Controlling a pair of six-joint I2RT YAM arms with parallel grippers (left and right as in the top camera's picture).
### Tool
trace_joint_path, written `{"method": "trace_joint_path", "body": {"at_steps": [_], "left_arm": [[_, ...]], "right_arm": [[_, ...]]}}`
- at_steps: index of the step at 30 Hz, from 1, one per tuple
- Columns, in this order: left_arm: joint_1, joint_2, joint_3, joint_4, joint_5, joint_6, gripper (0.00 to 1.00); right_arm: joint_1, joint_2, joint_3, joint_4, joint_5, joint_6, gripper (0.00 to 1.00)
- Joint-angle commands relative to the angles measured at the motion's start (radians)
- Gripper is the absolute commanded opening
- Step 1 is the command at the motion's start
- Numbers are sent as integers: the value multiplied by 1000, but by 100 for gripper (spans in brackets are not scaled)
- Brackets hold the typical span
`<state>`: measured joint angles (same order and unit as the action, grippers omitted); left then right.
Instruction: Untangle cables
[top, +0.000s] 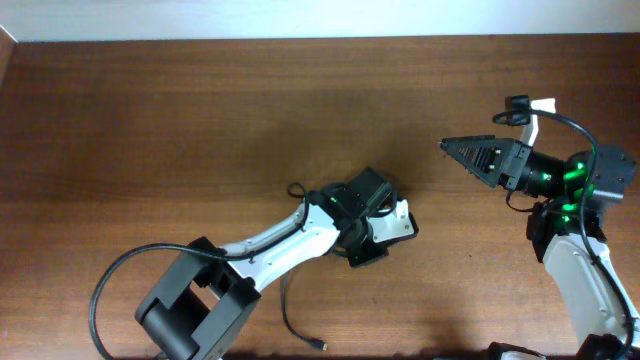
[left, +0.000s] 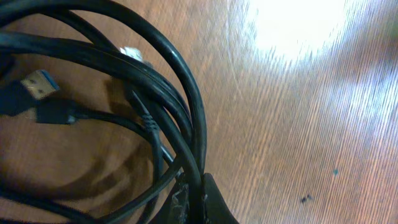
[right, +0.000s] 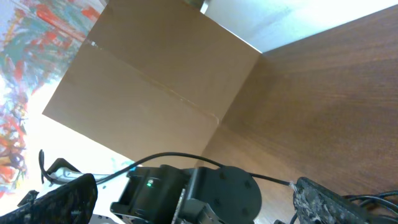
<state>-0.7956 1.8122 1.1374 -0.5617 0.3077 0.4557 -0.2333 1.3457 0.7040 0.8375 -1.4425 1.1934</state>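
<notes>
Cables (left: 155, 81) are seen bunched in loops on the wooden table (left: 298, 124), directly under the left gripper (top: 362, 205), with a blue-tongued plug (left: 34, 87) among them. One loose strand (top: 288, 310) is trailed toward the near edge. The left gripper is clamped on them. The right gripper (right: 193, 199) is held wide apart and empty, well away.

I see the cables (left: 186, 93) sheathed in smooth, glossy black plastic. The table (left: 298, 137) is finely grained wood with a bright sheen.
</notes>
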Motion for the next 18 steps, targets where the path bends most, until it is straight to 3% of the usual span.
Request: {"method": "trace_joint_path", "body": {"at_steps": [1,10,14,18], "left_arm": [[22,-39,53,1,19,-41,0],[232,-280,55,55,45,-270,0],[305,-366,55,156,250,-272,0],[323,-426,55,225,273,-276,0]], "right_arm": [[-3,3,11,4,-11,-20,99],[-3,3,11,5,23,-5,99],[-3,3,11,-77,95,46,99],[37,3,11,-162,165,57,99]]}}
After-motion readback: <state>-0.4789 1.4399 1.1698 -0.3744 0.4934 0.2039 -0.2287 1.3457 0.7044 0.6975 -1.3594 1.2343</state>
